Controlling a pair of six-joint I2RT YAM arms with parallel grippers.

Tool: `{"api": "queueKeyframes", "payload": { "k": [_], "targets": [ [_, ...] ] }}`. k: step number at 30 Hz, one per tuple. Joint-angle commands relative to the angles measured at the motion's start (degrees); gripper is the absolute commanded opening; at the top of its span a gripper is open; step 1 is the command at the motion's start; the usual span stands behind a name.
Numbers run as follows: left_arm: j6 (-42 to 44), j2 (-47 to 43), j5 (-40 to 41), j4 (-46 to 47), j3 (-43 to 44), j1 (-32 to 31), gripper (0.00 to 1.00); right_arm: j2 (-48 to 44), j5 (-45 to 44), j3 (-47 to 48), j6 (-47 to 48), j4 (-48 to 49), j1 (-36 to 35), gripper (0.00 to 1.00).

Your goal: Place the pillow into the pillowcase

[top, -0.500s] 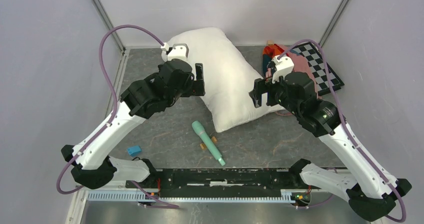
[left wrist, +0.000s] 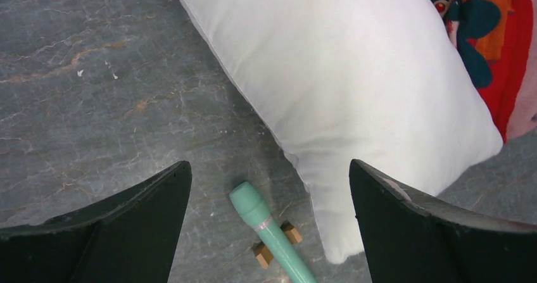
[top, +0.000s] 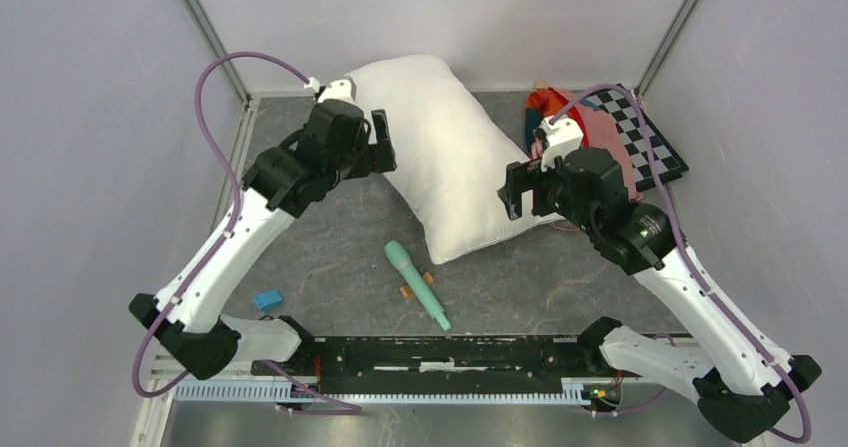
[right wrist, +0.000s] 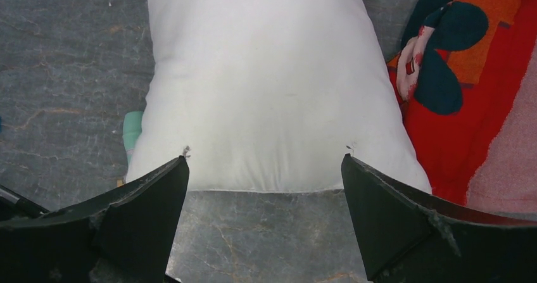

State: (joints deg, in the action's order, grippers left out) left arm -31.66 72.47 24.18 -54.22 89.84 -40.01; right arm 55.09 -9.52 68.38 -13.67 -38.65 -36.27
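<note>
White pillow (top: pixel 450 157) lies diagonally mid-table, reaching toward 12 o'clock. The red-orange pillowcase (right wrist: pixel 487 93) is bunched just beside it at 2 o'clock. The left gripper (top: pixel 385 144), at the pillow's 9 o'clock edge, and the right gripper (top: pixel 511 189), at its 4 o'clock edge, both have fingers spread wide and hold nothing. The best start is probably to find the pillowcase's open hem.

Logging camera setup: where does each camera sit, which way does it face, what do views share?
Top external: above and behind the bases, facing down at the table; both arms, left tool and right tool show.
Left wrist: on the left arm, facing down at the pillow and green wand; its open fingers show.
Right wrist: on the right arm, facing the pillow's short edge and pillowcase; its open fingers show.
Shared: all three show pillow and pillowcase.
</note>
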Motion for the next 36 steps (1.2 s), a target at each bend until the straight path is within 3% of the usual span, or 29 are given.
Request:
{"api": "queueKeyframes", "payload": {
  "k": [1, 14, 16, 19, 21, 22, 26, 28, 32, 36],
  "targets": [
    [3.7, 5.8, -8.7, 8.9, 1.3, 6.6, 1.00, -0.2, 0.3, -2.7, -0.4, 1.6, -0.2, 0.97],
    [4.5, 39.3, -16.4, 19.3, 15.4, 12.0, 1.00, 6.3, 0.5, -18.6, -4.6, 13.1, -0.3, 0.97],
    [3.4, 40.9, -15.4, 20.2, 13.9, 12.1, 0.86, 8.7, 0.6, -19.8, -5.3, 16.0, -0.3, 0.97],
    [0.9, 37.4, -12.8, 22.5, 7.5, 12.6, 0.37, 12.2, -0.2, -19.9, -5.8, 19.7, -0.3, 0.97],
    [-0.6, 33.3, -10.0, 22.7, 2.3, 12.8, 0.08, 15.2, -0.7, -17.7, -5.8, 20.3, -0.3, 0.81],
    [-1.3, 30.6, -8.7, 22.3, 0.3, 12.9, 0.03, 16.8, -0.7, -16.3, -5.8, 20.9, -0.3, 0.68],
    [-4.2, 19.3, -3.8, 21.3, -9.8, 13.7, 0.02, 22.9, -0.3, -8.0, -5.8, 20.3, -0.3, 0.19],
    [-5.3, 14.4, -2.8, 20.1, -13.6, 15.2, 0.02, 25.7, 0.4, -3.1, -5.8, 20.0, -0.5, 0.04],
    [-6.0, 8.5, -4.9, 19.6, -18.9, 21.9, 0.02, 34.4, 0.0, 8.7, -4.4, 19.6, -0.8, 0.00],
    [-6.0, 9.7, -10.8, 22.9, -20.8, 29.4, 0.02, 44.7, 0.5, 22.4, -2.7, 19.4, -0.7, 0.00]
  ]
}}
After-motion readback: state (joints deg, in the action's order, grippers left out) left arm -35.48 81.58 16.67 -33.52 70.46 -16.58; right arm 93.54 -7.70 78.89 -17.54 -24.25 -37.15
